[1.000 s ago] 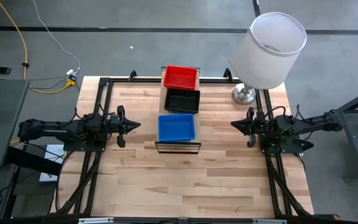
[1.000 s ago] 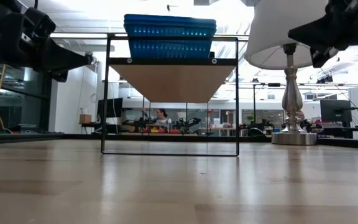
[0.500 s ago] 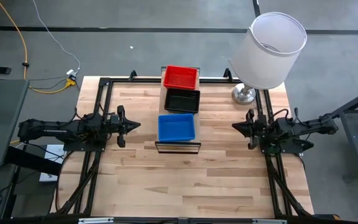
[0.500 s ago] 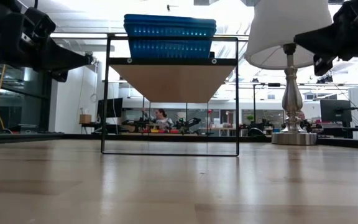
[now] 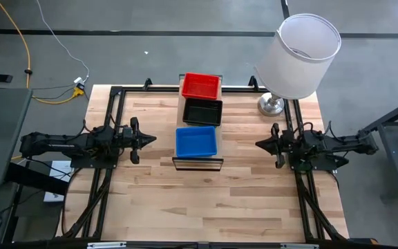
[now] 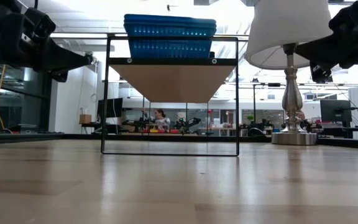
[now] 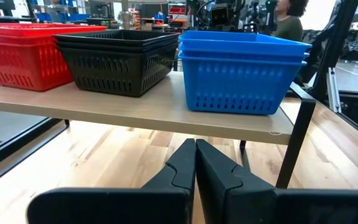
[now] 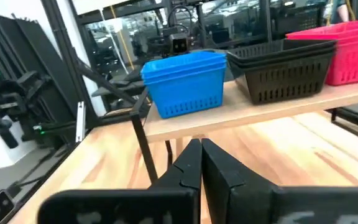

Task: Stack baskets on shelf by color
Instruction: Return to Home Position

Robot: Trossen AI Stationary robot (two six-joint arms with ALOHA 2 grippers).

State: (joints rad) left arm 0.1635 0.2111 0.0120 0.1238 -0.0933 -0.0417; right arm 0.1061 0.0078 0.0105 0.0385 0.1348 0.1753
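Observation:
Three stacks of baskets stand in a row on the shelf [image 5: 199,161]: red baskets [image 5: 201,86] at its far end, black baskets [image 5: 202,111] in the middle, blue baskets [image 5: 196,141] at its near end. The left wrist view shows the same row: red [image 7: 30,53], black [image 7: 120,59], blue [image 7: 241,71]. My left gripper [image 5: 150,139] hovers left of the shelf, shut and holding nothing. My right gripper [image 5: 259,143] hovers right of the shelf, shut and holding nothing.
A table lamp with a white shade [image 5: 299,55] and a metal base [image 5: 271,105] stands at the table's far right corner, just behind my right arm. Bare wooden tabletop [image 5: 206,200] stretches in front of the shelf. People and desks show in the room beyond.
My right gripper has sunk slightly, staying right of the shelf. The baskets and my left arm have stayed still.

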